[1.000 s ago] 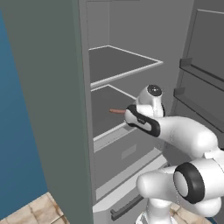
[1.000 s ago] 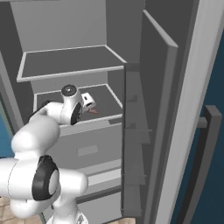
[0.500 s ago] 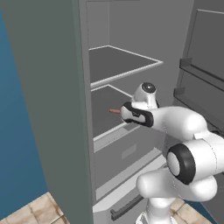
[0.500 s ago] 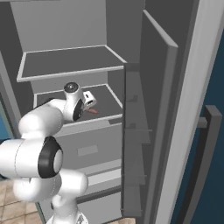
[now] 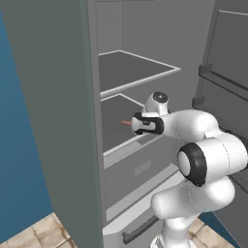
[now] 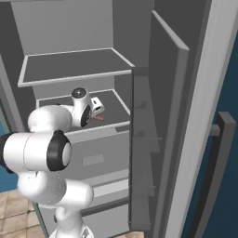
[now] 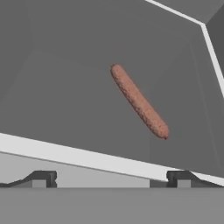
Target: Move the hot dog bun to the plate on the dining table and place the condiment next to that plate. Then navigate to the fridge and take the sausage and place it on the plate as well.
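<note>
On the fridge [image 5: 58, 97] shelf, the sausage [image 7: 139, 101] lay slantwise; the wide-open, empty jaws needed turning across it.

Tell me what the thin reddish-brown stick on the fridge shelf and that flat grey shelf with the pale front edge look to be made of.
The thin reddish-brown sausage: likely meat with a matte, finely pebbled skin; its surface looks grainy and has no shine. The flat grey fridge shelf: probably a smooth solid panel, plastic or coated metal, uniformly dull grey, with a lighter trim strip along the front; the rendering leaves the exact material open.
</note>
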